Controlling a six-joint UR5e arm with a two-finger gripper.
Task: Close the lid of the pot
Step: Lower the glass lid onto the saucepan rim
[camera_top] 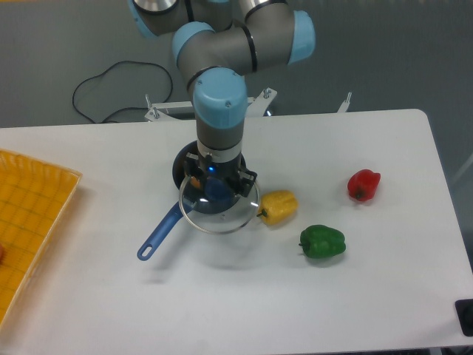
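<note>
The lid [219, 209] was held from above by the gripper [217, 186], whose fingers were closed on the blue central knob; the knob was taken because it is the only raised part of the flat glass disc, and a grip there kept the disc roughly level. The lid was carried above the pot [194, 171], overlapping most of its mouth but set slightly toward the camera and to the right; whether its rim touched the pot's rim could not be told, though the shadow on the table [355, 281] below suggested that it hung clear. The pot stood on the table, largely hidden by the arm and the lid, with its bright-blue handle [160, 235] pointing toward the near left; a scrap of something orange was glimpsed inside it beside the gripper. A yellow pepper [278, 206] lay just beside the lid's right edge; a green pepper [322, 242] and a red pepper [363, 184] lay farther right, well apart from the pot; a yellow tray [29, 214] sat at the left edge. It was judged that a small shift back and left would be needed before lowering, so that the rim might seat evenly.
</note>
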